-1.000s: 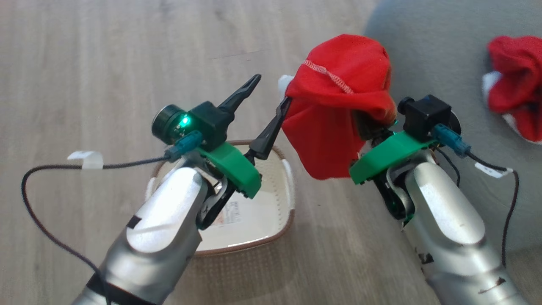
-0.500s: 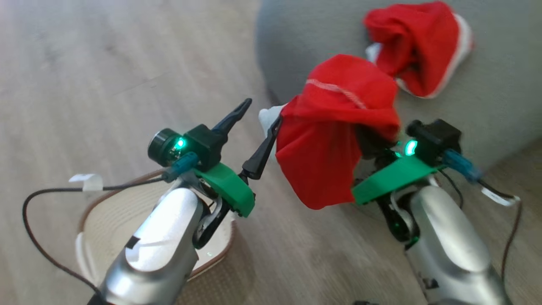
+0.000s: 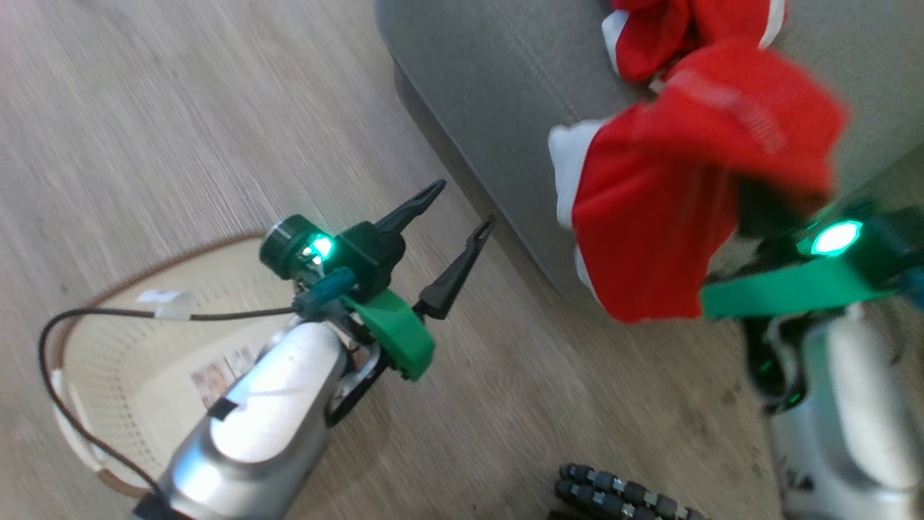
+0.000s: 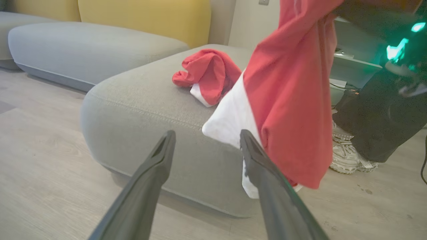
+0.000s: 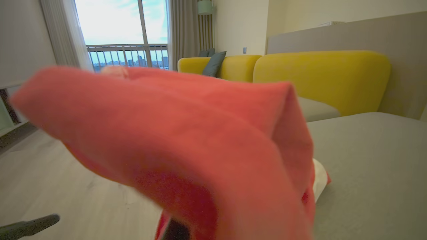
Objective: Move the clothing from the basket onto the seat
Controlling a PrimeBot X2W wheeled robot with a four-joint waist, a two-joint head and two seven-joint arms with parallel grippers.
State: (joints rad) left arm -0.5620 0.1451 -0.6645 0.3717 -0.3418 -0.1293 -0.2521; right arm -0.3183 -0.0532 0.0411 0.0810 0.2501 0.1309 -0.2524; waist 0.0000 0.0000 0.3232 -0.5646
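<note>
Carried on the right gripper (image 3: pixel 758 209), held garment (image 3: pixel 650 217) has gone from beside the seat (image 3: pixel 491 108) to across its front edge, near the second garment (image 3: pixel 650 36) on the seat. Jaws buried in cloth, closure cannot be told. Empty left gripper (image 3: pixel 465 202) gapes wide off the seat's corner; basket (image 3: pixel 94 339) empty, well apart. Risk: released here, the hanging hem likely drags it off the edge to the floor (image 3: pixel 216 108).

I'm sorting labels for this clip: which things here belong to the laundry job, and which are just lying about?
Job: hanging red garment, second red garment, grey seat, cream basket.
Lying about: yellow sofa back, dark cushion, a person's shoe.
</note>
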